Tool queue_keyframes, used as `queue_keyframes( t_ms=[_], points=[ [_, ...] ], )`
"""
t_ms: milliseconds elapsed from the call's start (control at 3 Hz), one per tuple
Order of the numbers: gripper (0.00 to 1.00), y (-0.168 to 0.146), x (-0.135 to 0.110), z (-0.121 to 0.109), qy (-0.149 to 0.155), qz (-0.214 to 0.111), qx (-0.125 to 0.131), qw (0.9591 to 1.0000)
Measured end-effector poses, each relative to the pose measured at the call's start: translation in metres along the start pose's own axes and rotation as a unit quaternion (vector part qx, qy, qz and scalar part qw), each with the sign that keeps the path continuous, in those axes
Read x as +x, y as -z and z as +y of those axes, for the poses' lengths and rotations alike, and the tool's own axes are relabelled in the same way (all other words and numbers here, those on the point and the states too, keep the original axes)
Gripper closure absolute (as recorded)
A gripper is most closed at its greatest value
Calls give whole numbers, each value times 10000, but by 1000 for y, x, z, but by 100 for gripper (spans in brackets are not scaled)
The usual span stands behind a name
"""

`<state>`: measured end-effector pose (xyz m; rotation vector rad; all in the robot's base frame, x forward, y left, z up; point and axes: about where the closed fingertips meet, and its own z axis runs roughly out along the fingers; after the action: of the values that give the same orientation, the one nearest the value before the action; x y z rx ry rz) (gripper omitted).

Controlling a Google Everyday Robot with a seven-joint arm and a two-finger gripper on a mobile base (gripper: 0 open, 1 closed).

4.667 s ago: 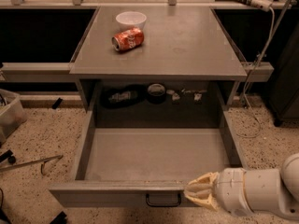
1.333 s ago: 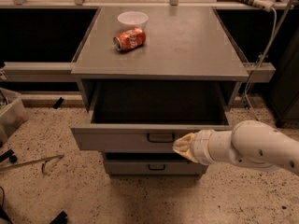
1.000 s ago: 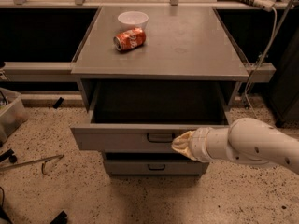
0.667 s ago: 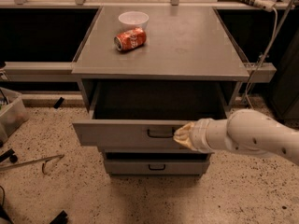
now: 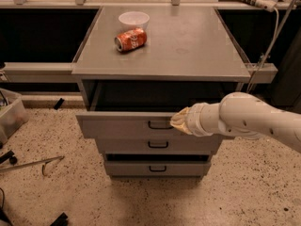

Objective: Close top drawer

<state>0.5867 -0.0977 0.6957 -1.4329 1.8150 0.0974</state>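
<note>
The top drawer (image 5: 122,125) is a wide grey metal box with a flat front and a small black loop handle (image 5: 159,125). It still sticks out a good way from the grey cabinet, well beyond the two lower drawers. My gripper (image 5: 179,122) is at the drawer front, just right of the handle and against the panel. The white arm (image 5: 249,119) reaches in from the right.
A red soda can (image 5: 130,39) lies on its side on the cabinet top (image 5: 188,41) next to a white bowl (image 5: 133,20). Two lower drawers (image 5: 157,145) are shut. A clear bin (image 5: 10,117) and loose tools lie on the speckled floor at left. A cable hangs at right.
The drawer has slid far inward, from fully pulled out to partly open. My gripper has moved with its front, away toward the cabinet.
</note>
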Motion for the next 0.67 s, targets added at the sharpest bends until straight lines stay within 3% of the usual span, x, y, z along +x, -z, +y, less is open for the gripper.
queue_keyframes(
  t_ms=[667],
  points=[
    [100,-20,26,-41,-409,102,126,9990]
  ],
)
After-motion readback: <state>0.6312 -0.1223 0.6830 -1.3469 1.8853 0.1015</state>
